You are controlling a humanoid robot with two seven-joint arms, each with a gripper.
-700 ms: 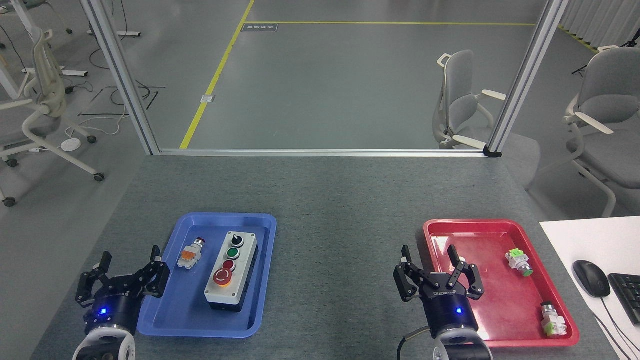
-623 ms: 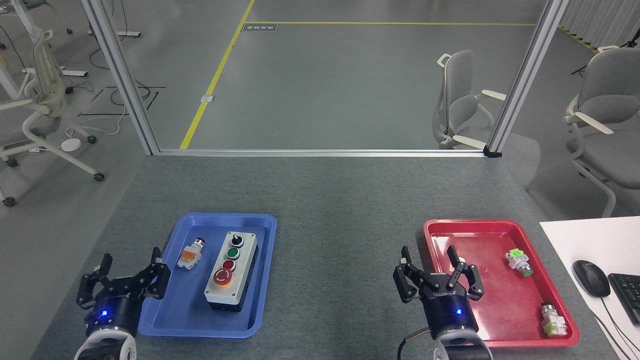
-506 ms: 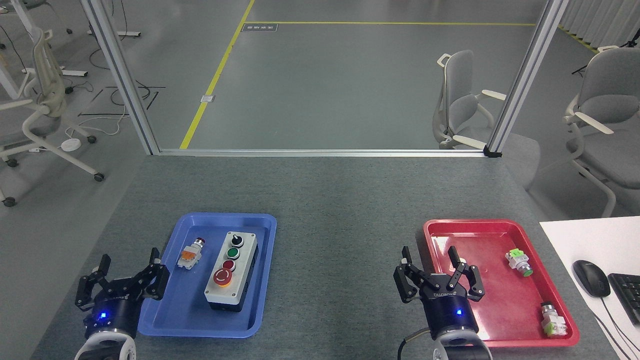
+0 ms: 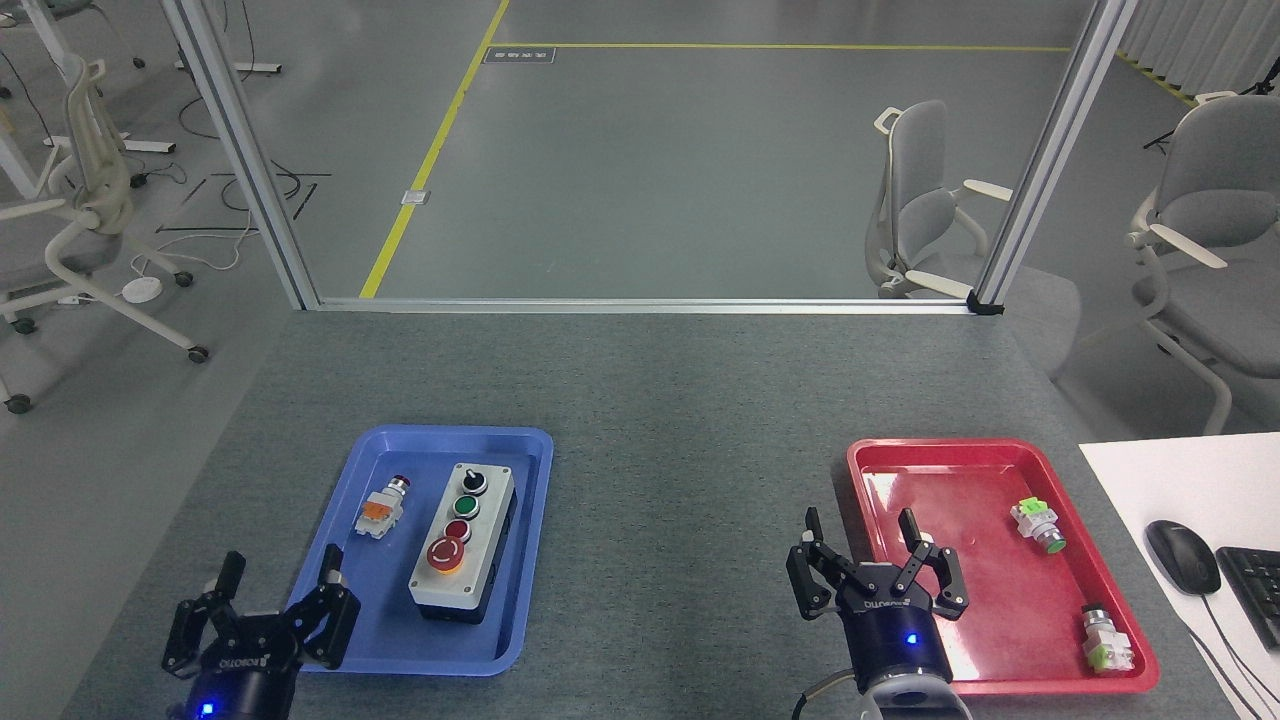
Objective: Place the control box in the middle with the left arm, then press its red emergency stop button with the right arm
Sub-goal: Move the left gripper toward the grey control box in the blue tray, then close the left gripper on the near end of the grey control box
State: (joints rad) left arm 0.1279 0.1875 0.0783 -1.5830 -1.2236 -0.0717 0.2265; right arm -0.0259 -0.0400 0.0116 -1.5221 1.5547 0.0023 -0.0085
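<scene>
Left end effector (image 4: 279,580) level, claws spread; right end effector (image 4: 869,546) likewise.

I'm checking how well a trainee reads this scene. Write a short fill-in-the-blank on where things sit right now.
1. The control box lies in the ____ tray.
2. The box's biggest button is at the end ____ the robot.
3. The loose orange-and-white pushbutton lies to the ____ of the box.
4. The left gripper and the right gripper are both ____.

Missing words: blue; nearest; left; open
</scene>
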